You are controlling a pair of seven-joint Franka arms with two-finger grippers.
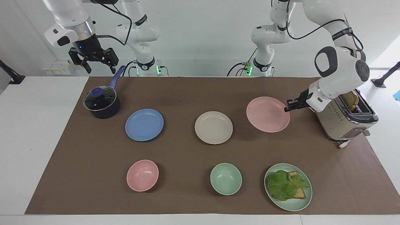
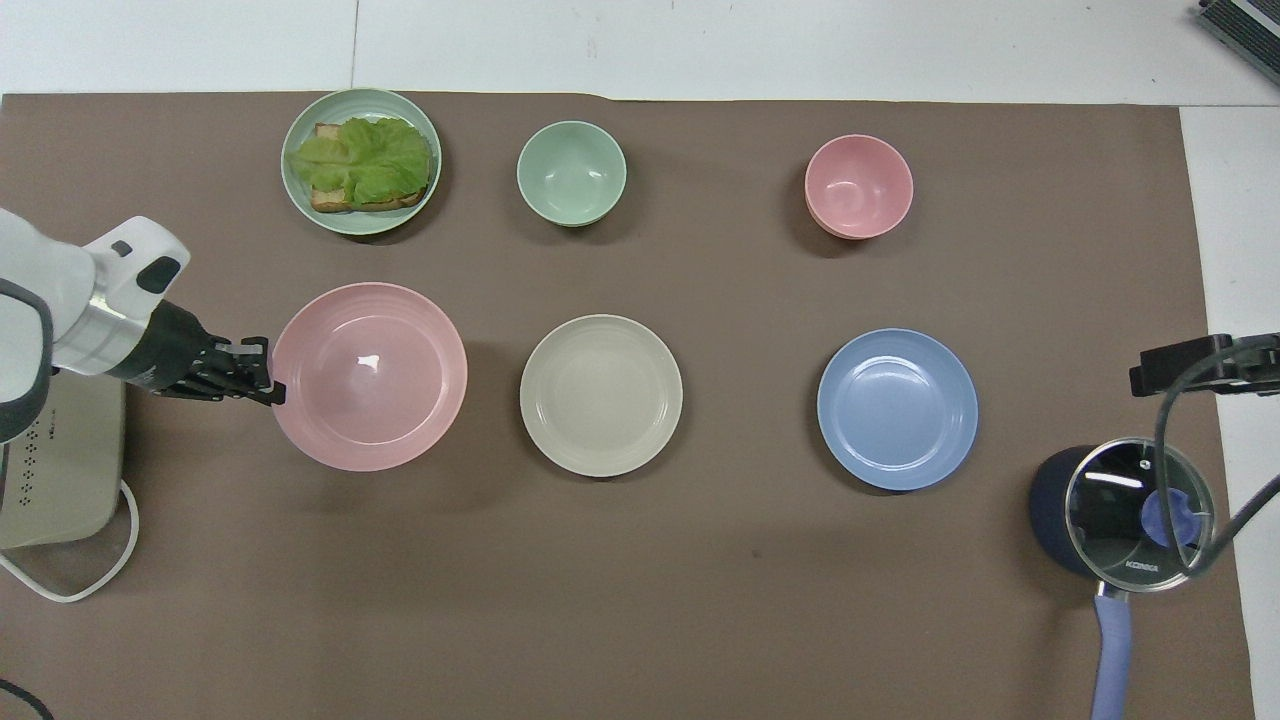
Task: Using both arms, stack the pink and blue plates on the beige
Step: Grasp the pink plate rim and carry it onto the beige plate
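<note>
The pale pink plate (image 1: 267,114) (image 2: 369,376) hangs above the mat, casting a shadow, beside the beige plate and toward the left arm's end. My left gripper (image 1: 287,108) (image 2: 266,372) is shut on its rim. On the mat's middle lies the beige plate (image 1: 213,127) (image 2: 601,395). The blue plate (image 1: 144,124) (image 2: 897,408) rests flat toward the right arm's end. My right gripper (image 1: 97,62) waits open, high up, on the side of the pot away from its handle; only its edge (image 2: 1200,362) shows in the overhead view.
A lidded dark pot (image 1: 102,103) (image 2: 1125,512) stands beside the blue plate. A toaster (image 1: 347,120) (image 2: 55,470) sits under the left arm. Farther from the robots stand a pink bowl (image 1: 142,175), a green bowl (image 1: 225,178) and a green plate with lettuce (image 1: 288,186).
</note>
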